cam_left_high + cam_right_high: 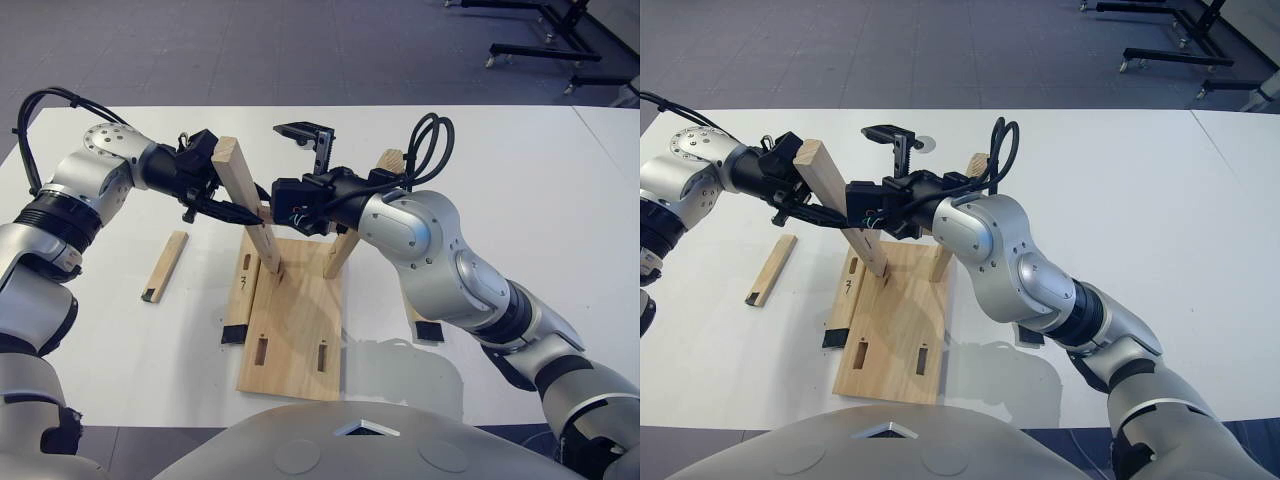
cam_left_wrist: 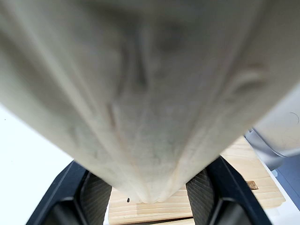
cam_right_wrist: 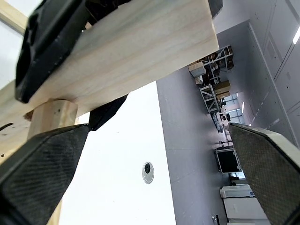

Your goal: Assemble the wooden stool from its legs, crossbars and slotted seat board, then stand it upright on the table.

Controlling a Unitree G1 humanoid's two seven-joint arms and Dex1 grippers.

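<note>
Gripping leg [image 1: 238, 172] | left hand [image 1: 236, 211] | long axis steep, top leaning left

- Flat rectangular pale-wood seat board [image 1: 295, 325]: lies flat on the white table [image 1: 120, 340] in front of me, with small rectangular slots cut near its corners.
- Long pale-wood leg [image 1: 232, 165]: clamped in my left gripper [image 1: 238, 211] and tilted, its lower end on the board's far left part.
- Second pale-wood leg [image 1: 342, 252]: leans the opposite way at the board's far right corner.
- Short black-tipped wooden bar [image 1: 165, 265]: lies flat, left of the board and apart from it.
- Another black-tipped bar [image 1: 240, 300]: lies flat along the board's left edge.
</note>
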